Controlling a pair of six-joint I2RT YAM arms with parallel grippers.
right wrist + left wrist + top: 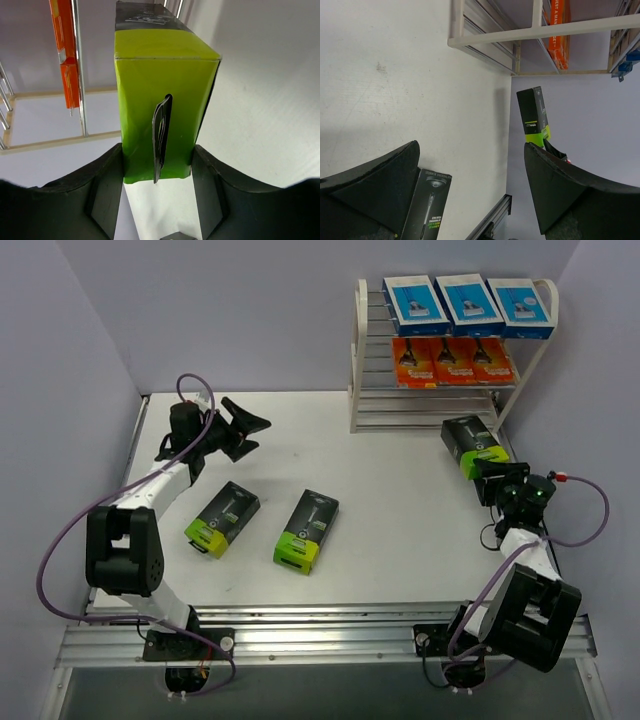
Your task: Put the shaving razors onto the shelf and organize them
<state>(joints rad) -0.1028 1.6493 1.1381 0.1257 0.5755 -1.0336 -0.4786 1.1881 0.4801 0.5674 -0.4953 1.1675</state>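
Over on the left, the left gripper (252, 436) hangs above the table (400, 490) with its jaws spread wide and nothing between them. Just nearer than it, toward the middle, two black-and-lime packs (223, 517) (307, 530) lie flat side by side, slanted, lime ends toward the near edge.

Further right at the back stands the shelf (357, 350). Three blue packs (470, 302) fill its top tier and three orange packs (453, 360) the one below. The lowest tier's rods (425, 410) look bare.

At the far right, the right gripper (487, 470) has its fingers (107, 175) pressed on the lime end of the third pack (470, 443). That pack's black end points away from the gripper, up toward the shelf's lower right corner, which is just beyond it and a little right. This arm is far nearer the shelf.

I would judge the next move slides it lengthwise onto that bare tier. The shelf's slanting right post (520, 370) stands close beside that path, and the orange row sits right above.
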